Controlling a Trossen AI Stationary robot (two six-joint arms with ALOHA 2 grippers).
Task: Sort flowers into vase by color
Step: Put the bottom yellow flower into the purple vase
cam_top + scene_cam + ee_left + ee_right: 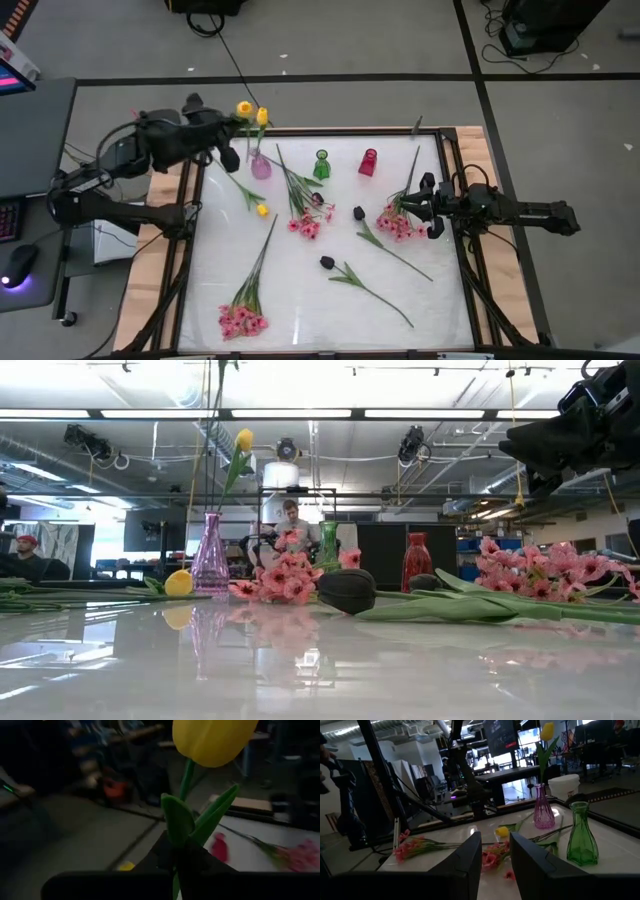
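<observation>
Left gripper (226,135) gripping yellow tulip (244,108) stem above purple vase (260,165)

Three vases (321,165) in row at table's (300,310) far edge; flowers (300,205) lying before them.

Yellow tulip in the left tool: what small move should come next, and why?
Probably carry the held tulip sideways until its stem is above the purple vase, then lower it. The left tool is shut on its stem near that vase, which already holds a standing yellow tulip. The right tool waits by a pink spray.
</observation>
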